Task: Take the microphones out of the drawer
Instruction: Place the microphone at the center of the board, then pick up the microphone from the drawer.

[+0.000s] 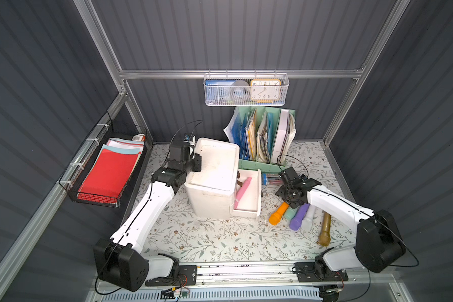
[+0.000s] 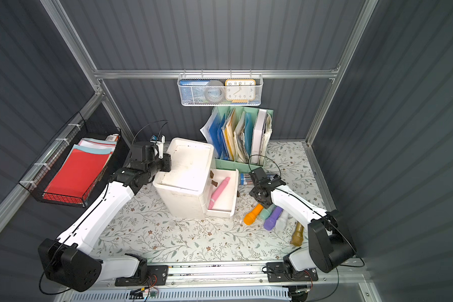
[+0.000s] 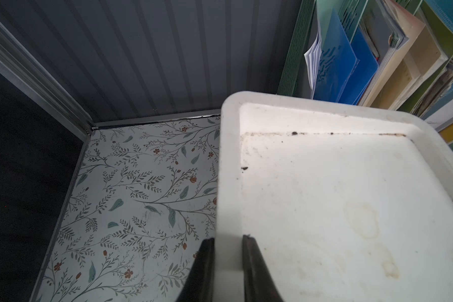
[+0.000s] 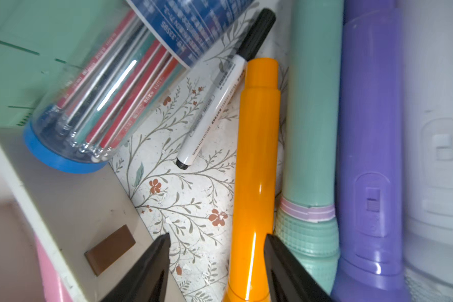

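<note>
A pink microphone point(image 1: 242, 192) point(image 2: 219, 192) lies inside the open white drawer point(image 1: 258, 193), which is pulled out of the white cabinet point(image 1: 215, 170). My left gripper point(image 3: 228, 239) point(image 1: 198, 163) is shut on the raised rim of the cabinet's top. To the right of the drawer, my right gripper point(image 4: 216, 239) is open and holds nothing. It hangs just above an orange microphone point(image 4: 256, 170) point(image 1: 279, 213) that rests on the table. The drawer's front with its brown handle point(image 4: 110, 249) sits close beside one finger.
Mint point(image 4: 311, 130), purple point(image 4: 369, 157) and white point(image 4: 437, 130) microphones lie side by side next to the orange one, and a gold one point(image 1: 324, 230) lies nearer the front. A pen tube point(image 4: 94, 109), a marker point(image 4: 220, 91) and a green file rack point(image 1: 262, 136) stand behind.
</note>
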`<state>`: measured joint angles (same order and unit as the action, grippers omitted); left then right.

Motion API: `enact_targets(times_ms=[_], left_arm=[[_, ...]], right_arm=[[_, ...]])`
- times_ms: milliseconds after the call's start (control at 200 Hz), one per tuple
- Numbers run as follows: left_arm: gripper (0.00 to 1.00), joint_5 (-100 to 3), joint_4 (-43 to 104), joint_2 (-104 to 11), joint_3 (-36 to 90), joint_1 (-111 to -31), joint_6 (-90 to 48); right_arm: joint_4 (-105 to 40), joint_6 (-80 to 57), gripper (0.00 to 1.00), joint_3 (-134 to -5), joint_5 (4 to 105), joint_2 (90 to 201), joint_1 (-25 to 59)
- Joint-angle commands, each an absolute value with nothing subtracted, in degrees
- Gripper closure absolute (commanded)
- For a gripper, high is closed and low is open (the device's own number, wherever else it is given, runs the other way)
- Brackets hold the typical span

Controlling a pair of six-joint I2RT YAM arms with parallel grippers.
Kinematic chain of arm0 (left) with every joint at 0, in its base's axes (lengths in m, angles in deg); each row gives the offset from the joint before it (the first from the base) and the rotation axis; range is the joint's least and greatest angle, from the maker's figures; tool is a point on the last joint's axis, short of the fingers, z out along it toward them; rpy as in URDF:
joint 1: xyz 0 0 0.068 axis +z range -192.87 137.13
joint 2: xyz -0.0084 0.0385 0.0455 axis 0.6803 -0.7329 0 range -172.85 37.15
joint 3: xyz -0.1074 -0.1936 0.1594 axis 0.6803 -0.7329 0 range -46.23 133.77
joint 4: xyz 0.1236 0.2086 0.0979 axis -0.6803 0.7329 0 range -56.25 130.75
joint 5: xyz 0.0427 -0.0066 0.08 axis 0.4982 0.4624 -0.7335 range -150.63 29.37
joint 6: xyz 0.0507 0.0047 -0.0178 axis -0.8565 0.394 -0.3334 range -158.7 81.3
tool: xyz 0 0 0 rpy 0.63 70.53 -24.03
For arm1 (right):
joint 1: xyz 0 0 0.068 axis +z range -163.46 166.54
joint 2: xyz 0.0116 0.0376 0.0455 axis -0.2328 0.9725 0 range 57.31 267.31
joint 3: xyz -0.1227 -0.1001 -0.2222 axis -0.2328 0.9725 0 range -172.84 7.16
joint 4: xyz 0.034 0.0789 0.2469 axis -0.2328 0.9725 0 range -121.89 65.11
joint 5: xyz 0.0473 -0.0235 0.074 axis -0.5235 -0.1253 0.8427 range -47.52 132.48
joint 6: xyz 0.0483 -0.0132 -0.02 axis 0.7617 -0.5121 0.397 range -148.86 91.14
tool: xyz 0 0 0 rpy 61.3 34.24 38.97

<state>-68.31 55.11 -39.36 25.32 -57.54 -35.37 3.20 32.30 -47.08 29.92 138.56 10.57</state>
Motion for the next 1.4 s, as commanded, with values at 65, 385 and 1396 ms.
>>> enact_targets(times_ms=[65,385,1396], left_arm=[[0.94,-65.5,62.8,-43.1,21.2,-57.9,-34.3],[0.94,-65.5,62.8,-43.2,21.1,-57.9,-34.3],[0.94,-65.9,62.9,-42.7,21.1,-57.9,-34.3]], right_arm=[[6.0,27.1,0.36,-48.7,27.5,136.4,10.3],[5.8,22.8,0.36,-50.5,32.9,136.1,10.4],[-4.3,25.9,0.35,-66.1,42.9,156.2,27.8]])
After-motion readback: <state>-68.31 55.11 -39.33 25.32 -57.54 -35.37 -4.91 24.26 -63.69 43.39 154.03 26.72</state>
